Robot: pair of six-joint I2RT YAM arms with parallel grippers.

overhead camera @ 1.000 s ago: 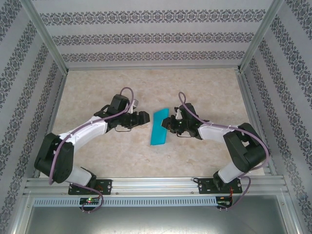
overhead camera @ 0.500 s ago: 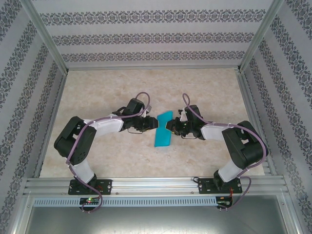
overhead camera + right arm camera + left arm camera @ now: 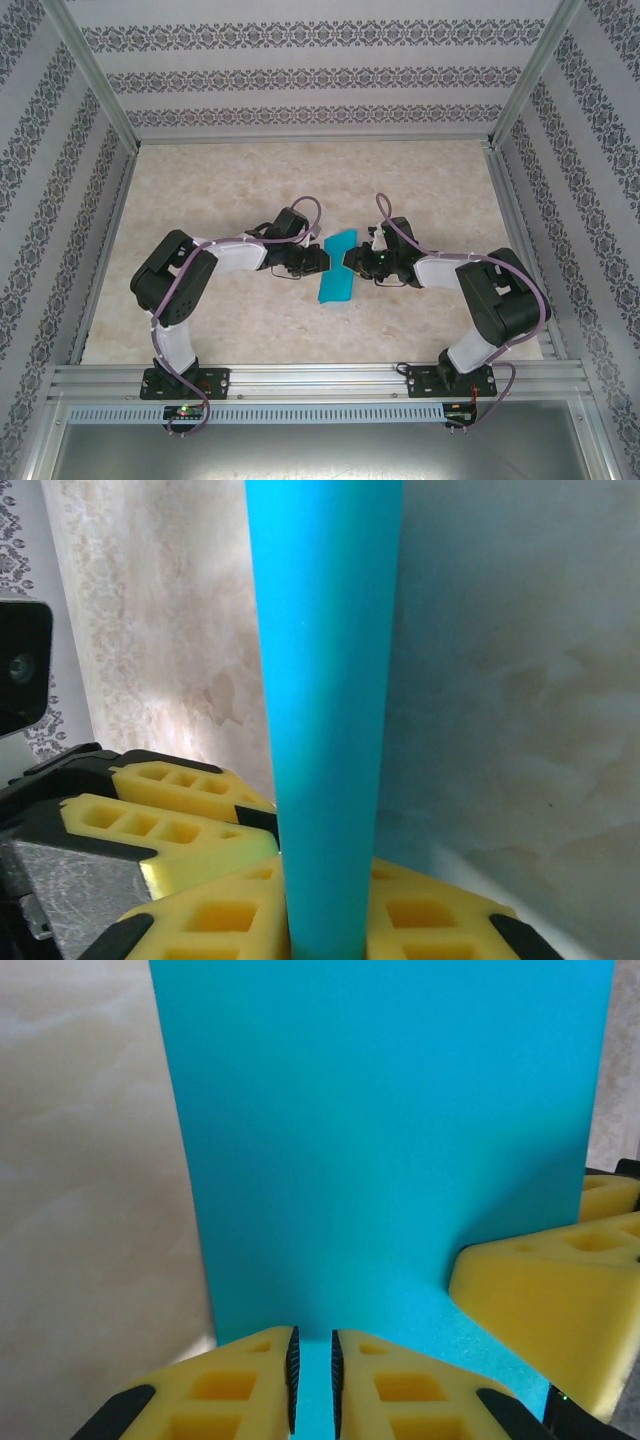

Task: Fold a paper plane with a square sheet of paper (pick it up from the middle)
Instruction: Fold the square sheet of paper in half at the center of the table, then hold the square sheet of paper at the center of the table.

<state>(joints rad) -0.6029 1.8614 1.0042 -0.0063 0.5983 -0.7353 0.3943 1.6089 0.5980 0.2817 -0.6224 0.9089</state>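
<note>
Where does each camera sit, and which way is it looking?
Top: above and behind, looking down on the table; both arms show, left gripper and right gripper at the paper.
Left wrist: on the left arm, looking along its fingers at the paper's broad face.
Right wrist: on the right arm, along its fingers, paper seen narrow.
Shared: each wrist view catches the other gripper.

Beige marbled worktop (image 3: 200, 180). Around it, patterned walls (image 3: 300, 70) on three sides. Along its near edge, metal rail (image 3: 320, 378), then perforated strip (image 3: 320, 412).
</note>
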